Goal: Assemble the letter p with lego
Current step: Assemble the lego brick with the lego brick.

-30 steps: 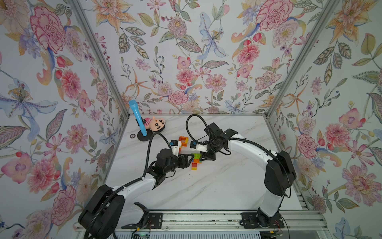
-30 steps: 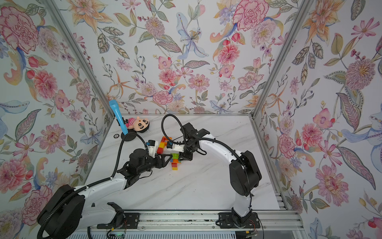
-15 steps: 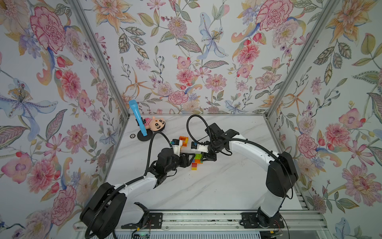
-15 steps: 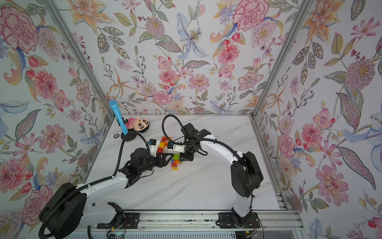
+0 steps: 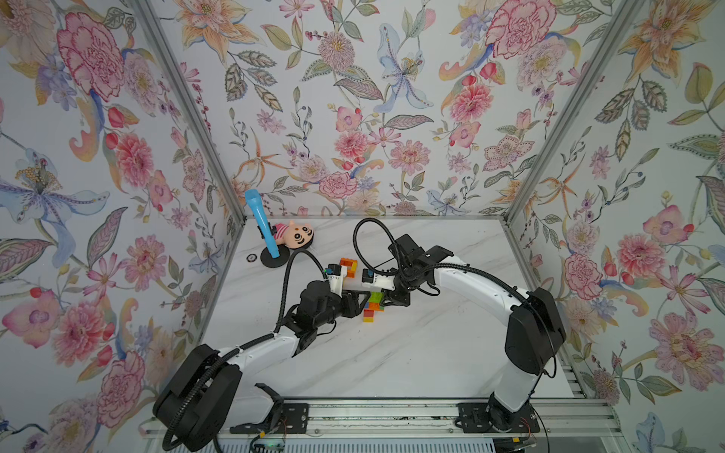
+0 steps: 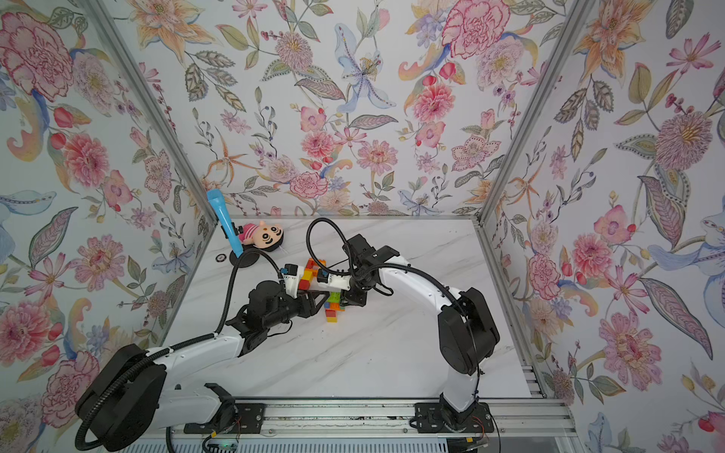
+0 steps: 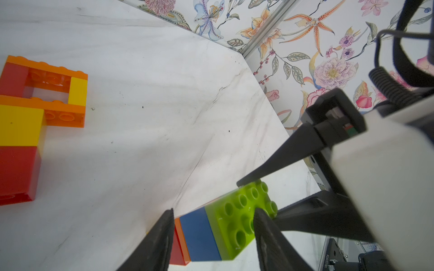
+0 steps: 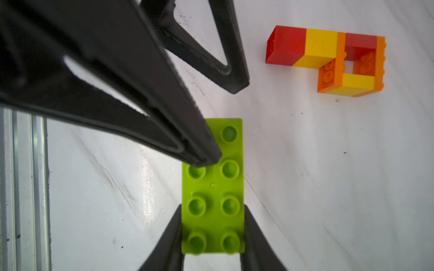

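**Item 1.** Multicoloured stack of lego, at the middle of the marble table, between the two wrists. In the left wrist view we count red, orange and blue layers capped by a green brick. A top view adds yellow at the low end. The stack sits tilted. Whether its foot rests on the table we cannot tell.

**Holder.** Right gripper, closed on the green brick across its narrow width, at the end nearest that wrist. The brick's long axis runs straight out from those fingers, so its free half points toward the other arm.

**Attendant.** Left gripper, jaws partly parted and set astride the stack along its layering, not its length. One fingertip is at the studded face, and its mate is down beside the red and orange layers. We see no firm clamp there (contact on the lower side is hidden).

**Item 2.** Loop piece of orange, red and yellow, with a short red-and-yellow tail, lying flat farther back and well apart from the stack.

**Item 3.** Plush doll, far corner, no part of the work.

**Note.** We judge that the coming move turns on the layering axis: a squeeze from the left jaws would seat the green brick on the blue. The right hold should not twist meanwhile. Both arms stand equally near the stack.
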You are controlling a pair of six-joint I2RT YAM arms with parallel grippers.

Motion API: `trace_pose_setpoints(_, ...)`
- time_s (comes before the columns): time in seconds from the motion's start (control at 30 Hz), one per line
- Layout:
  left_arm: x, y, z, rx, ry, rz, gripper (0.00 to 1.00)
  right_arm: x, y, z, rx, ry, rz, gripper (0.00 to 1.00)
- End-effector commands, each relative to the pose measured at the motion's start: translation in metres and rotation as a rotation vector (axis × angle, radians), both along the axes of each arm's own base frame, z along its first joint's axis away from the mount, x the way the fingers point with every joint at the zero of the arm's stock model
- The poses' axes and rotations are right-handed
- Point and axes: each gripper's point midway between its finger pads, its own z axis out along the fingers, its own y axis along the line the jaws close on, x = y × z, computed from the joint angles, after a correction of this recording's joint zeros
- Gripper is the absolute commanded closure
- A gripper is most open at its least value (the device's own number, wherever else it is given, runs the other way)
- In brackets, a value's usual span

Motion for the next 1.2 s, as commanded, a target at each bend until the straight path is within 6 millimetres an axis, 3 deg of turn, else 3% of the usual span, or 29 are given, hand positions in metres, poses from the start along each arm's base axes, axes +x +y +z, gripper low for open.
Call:
trace_pose_setpoints(0.0,0.002,-0.008,0.013,-0.022,-0.026,-0.016,0.43,-0.009,-0.003,-0.002,-0.016,0.015,0.001,0.75)
trace_pose_setpoints(0.53,-0.001,-0.009,-0.007,0.028,0.008,-0.024,0.50,-0.008,-0.005,-0.005,-0.042,0.024,-0.050,0.75)
trace_pose_setpoints(0.9,-0.002,-0.013,-0.008,0.032,0.006,-0.034,0.51,-0.006,-0.007,0.003,-0.045,0.003,-0.098,0.75)
trace_pose_setpoints(1.17,-0.002,-0.010,-0.017,0.058,0.015,-0.025,0.55,-0.009,-0.004,-0.005,-0.064,0.017,-0.118,0.75)
